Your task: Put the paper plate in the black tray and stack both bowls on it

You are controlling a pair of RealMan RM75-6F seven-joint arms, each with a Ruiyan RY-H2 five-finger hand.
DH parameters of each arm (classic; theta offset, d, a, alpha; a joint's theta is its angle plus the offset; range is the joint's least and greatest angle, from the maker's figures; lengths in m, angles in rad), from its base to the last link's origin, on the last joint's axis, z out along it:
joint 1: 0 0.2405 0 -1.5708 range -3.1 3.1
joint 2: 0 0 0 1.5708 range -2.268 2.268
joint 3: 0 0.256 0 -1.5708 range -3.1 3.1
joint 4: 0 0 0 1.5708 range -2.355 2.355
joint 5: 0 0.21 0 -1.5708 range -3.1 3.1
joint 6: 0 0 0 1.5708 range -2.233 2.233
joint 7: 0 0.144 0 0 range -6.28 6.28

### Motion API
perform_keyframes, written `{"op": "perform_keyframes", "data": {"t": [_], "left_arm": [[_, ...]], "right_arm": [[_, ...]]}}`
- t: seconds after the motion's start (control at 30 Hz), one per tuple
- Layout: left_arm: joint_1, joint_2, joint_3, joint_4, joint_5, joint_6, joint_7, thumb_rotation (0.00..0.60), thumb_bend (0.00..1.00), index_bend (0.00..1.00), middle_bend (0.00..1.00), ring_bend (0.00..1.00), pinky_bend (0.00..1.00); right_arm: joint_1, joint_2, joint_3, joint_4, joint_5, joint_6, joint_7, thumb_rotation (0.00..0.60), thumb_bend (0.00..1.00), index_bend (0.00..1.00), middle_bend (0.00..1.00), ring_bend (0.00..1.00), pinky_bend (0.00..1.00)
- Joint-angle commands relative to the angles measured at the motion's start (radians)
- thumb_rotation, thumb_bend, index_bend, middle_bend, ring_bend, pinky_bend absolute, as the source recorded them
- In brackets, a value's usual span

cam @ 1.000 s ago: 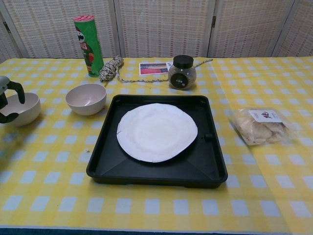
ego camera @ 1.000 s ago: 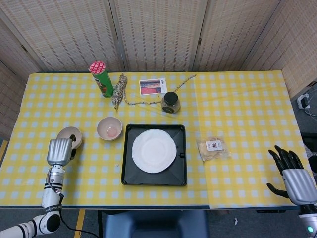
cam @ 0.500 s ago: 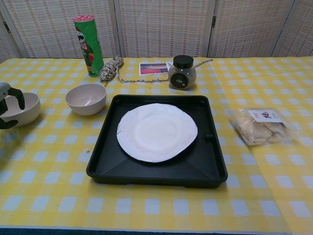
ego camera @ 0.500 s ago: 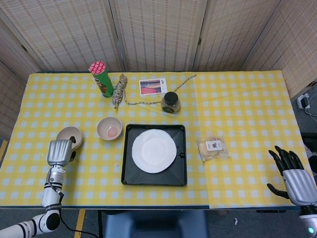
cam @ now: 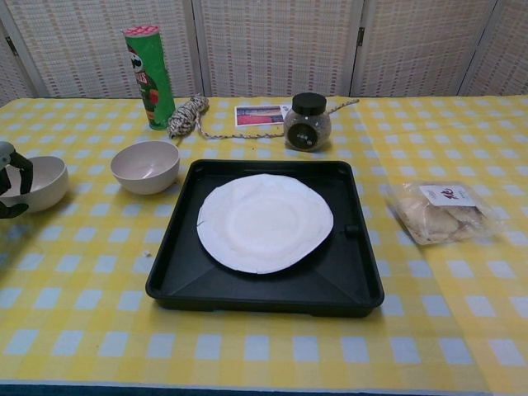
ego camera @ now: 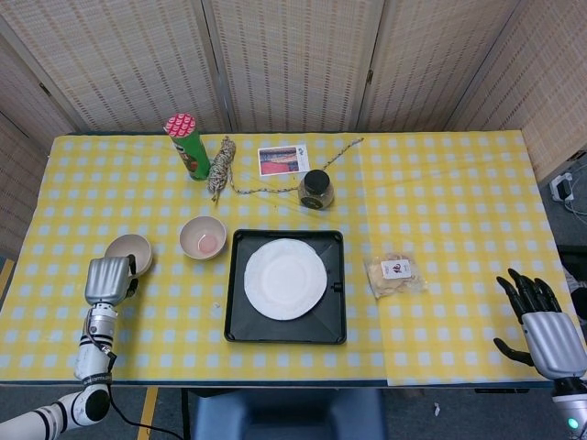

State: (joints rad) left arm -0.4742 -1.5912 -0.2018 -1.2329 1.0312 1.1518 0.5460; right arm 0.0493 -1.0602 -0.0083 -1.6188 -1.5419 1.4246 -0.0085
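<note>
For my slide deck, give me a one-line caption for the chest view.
Paper plate in the black tray; two bowls wait on the table beside it, left hand at the farther one.

Back of the yellow checked tablecloth (ego camera: 440, 183) there's a green Pringles can (ego camera: 187, 145) standing upright, a coil of rope (ego camera: 220, 167) just beside it, a small photo card (ego camera: 282, 160), a black-lidded jar (ego camera: 316, 189), plus a bagged snack (ego camera: 395, 274) off right.
</note>
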Motion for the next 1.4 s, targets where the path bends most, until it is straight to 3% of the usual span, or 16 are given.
{"op": "perform_keyframes", "data": {"t": [0.03,0.3,0.47,0.67,0.93,1.13,1.4], "left_arm": [[-0.003,-0.008,0.001,0.013,0.004,-0.001,-0.012,0.6,0.42,0.63,1.0,1.0,1.0],[-0.003,-0.028,0.008,0.049,0.053,0.031,-0.062,0.6,0.58,0.69,1.0,1.0,1.0],[0.005,-0.014,0.019,0.022,0.09,0.06,-0.077,0.6,0.59,0.69,1.0,1.0,1.0],[0.022,0.034,0.056,-0.124,0.165,0.118,-0.041,0.6,0.59,0.69,1.0,1.0,1.0],[0.008,0.042,0.087,-0.332,0.227,0.157,0.109,0.6,0.59,0.69,1.0,1.0,1.0],[-0.037,-0.034,0.089,-0.382,0.223,0.127,0.241,0.6,0.59,0.69,1.0,1.0,1.0],[-0.114,-0.16,0.047,-0.337,0.163,0.075,0.364,0.6,0.59,0.69,1.0,1.0,1.0]], "right_arm": [[-0.001,-0.001,0.001,0.0,0.001,0.002,-0.002,0.6,0.23,0.0,0.0,0.0,0.0],[0.005,-0.005,0.0,0.001,0.004,-0.011,-0.012,0.6,0.23,0.0,0.0,0.0,0.0],[0.004,-0.005,-0.001,0.0,0.001,-0.006,-0.012,0.6,0.23,0.0,0.0,0.0,0.0],[0.007,-0.007,-0.007,-0.003,-0.006,-0.013,-0.018,0.6,0.23,0.0,0.0,0.0,0.0],[0.002,-0.001,-0.016,-0.006,-0.031,0.005,-0.005,0.6,0.23,0.0,0.0,0.0,0.0],[-0.004,0.004,-0.025,-0.006,-0.056,0.023,0.011,0.6,0.23,0.0,0.0,0.0,0.0],[-0.01,0.019,-0.024,0.001,-0.054,0.036,0.05,0.6,0.23,0.0,0.0,0.0,0.0]]}}
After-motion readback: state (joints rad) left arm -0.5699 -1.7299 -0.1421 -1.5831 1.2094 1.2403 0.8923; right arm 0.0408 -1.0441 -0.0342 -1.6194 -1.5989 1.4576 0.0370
